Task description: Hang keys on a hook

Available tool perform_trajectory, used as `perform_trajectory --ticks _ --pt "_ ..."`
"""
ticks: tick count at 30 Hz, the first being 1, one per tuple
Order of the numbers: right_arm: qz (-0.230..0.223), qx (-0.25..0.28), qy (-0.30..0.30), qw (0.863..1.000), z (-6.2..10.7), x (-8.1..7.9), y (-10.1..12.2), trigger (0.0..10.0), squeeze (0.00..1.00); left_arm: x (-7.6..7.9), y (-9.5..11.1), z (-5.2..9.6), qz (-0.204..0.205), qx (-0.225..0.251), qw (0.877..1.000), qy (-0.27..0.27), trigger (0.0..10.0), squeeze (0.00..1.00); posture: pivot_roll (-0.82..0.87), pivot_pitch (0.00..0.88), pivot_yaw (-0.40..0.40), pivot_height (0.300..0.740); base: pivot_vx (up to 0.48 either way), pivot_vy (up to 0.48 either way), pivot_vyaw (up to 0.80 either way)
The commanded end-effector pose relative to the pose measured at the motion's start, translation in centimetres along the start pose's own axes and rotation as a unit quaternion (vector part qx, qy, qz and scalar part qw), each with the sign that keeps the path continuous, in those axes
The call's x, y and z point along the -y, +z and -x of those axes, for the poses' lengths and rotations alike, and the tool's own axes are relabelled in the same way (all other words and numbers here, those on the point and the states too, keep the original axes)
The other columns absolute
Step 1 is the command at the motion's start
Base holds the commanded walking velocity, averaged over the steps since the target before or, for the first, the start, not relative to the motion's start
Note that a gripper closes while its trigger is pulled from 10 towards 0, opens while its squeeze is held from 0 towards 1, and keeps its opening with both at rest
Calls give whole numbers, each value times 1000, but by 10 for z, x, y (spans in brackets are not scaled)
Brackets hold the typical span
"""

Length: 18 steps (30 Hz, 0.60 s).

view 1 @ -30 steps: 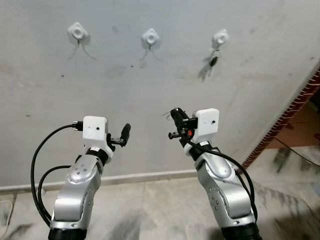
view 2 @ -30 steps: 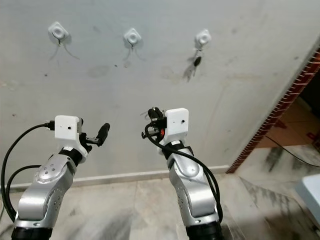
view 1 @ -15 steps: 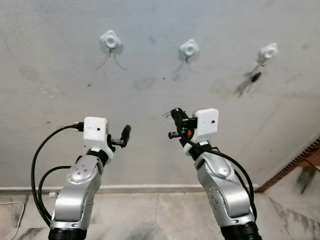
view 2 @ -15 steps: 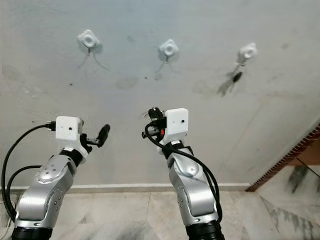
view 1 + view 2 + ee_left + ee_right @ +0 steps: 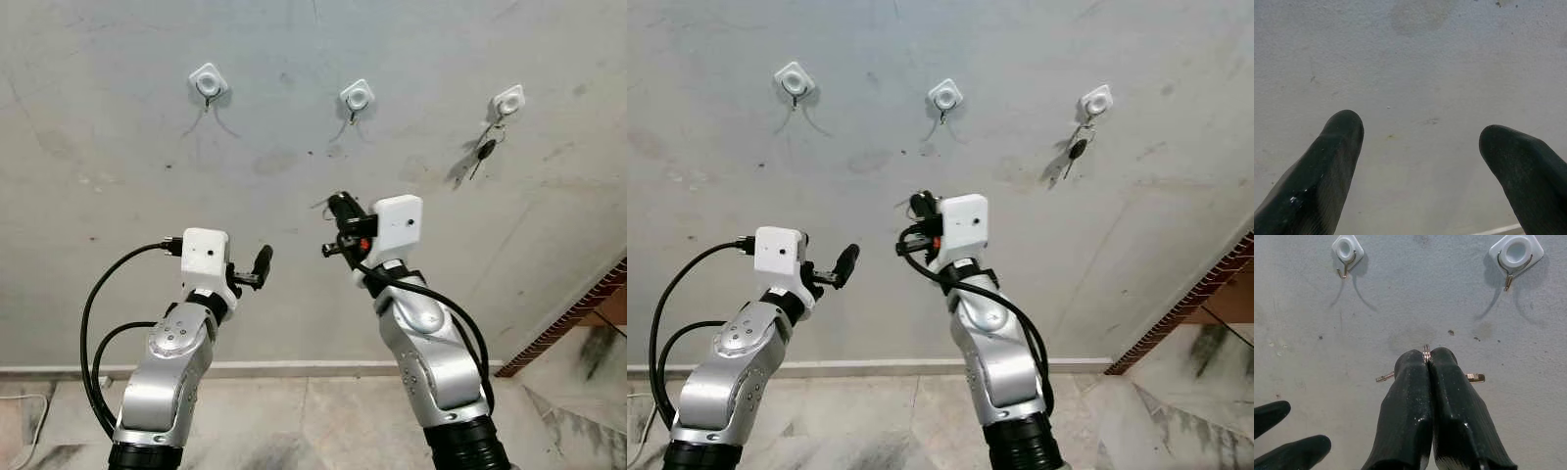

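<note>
Keys [image 5: 1426, 352] are sitting pinched between my right gripper's [image 5: 1428, 357] pressed-together fingers, below the two free hooks [image 5: 1512, 257]. Left gripper [image 5: 1418, 142] is idling, spread. I'm gripping only the ring's edge, so bumping the hook could twist it loose.

even, bright light; soft shadows; sharp focus throughout

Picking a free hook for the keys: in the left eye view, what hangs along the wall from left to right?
Left hook, bare → middle hook, bare → right hook, with a hung key set beneath it.
</note>
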State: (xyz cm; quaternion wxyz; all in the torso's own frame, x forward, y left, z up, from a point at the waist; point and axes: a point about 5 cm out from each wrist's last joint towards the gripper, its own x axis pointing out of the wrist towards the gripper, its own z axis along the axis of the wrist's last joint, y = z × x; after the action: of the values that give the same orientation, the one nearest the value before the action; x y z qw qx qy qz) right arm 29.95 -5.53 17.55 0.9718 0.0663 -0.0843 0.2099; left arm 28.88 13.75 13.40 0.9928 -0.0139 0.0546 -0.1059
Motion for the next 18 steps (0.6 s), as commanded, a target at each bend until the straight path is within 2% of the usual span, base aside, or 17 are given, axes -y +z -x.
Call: perform_trajectory --ticks 1,12,18 --pt "4 8 -1 1000 -1 2 3 10000 0 0 4 -2 -3 8 1000 2 10000 0 190 9 -76 740 0 0 0" --pt "10 1 -21 1000 11 12 -1 10000 0 0 1 0 -5 6 1000 -4 10000 0 176 17 -70 740 0 0 0" --pt "13 -11 -28 999 19 16 -6 10000 0 2 1 0 -2 7 1000 -8 10000 0 169 18 -67 740 0 -351 0"
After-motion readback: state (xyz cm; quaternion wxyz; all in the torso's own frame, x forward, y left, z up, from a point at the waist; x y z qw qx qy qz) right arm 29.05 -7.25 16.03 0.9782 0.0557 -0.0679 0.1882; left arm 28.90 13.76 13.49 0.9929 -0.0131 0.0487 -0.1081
